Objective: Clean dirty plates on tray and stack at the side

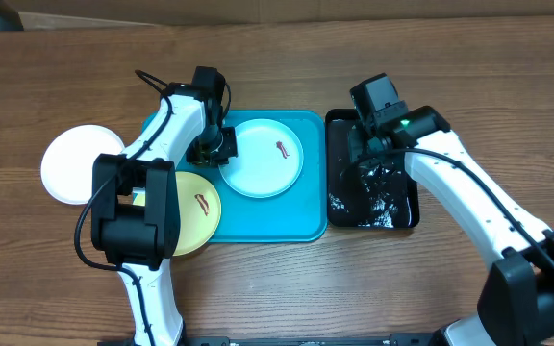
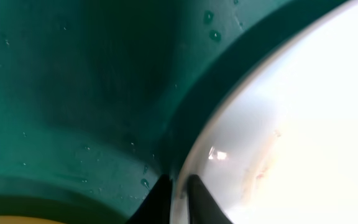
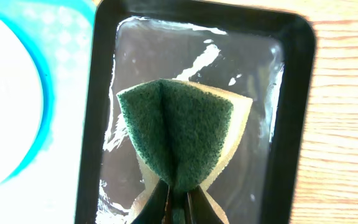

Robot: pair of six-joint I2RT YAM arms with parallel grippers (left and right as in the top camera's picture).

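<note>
The turquoise tray (image 1: 258,221) lies mid-table. The pale aqua plate (image 1: 263,159), with a reddish-brown smear, sits on the tray. My left gripper (image 1: 217,149) is shut on its left rim; the left wrist view shows both fingers (image 2: 178,199) pinching the plate's edge (image 2: 291,124) over the wet tray (image 2: 73,93). The yellow-green plate (image 1: 200,207), also smeared, lies at the tray's left end, partly under my left arm. The white plate (image 1: 75,163) lies on the table left of the tray. My right gripper (image 3: 178,202) is shut on a folded green-and-yellow sponge (image 3: 176,134).
A glossy black tray (image 1: 383,202) holding water stands right of the turquoise tray; the sponge hangs over it (image 3: 297,93). My right arm reaches in from the lower right and my left arm from the lower left. Bare wooden table surrounds both trays.
</note>
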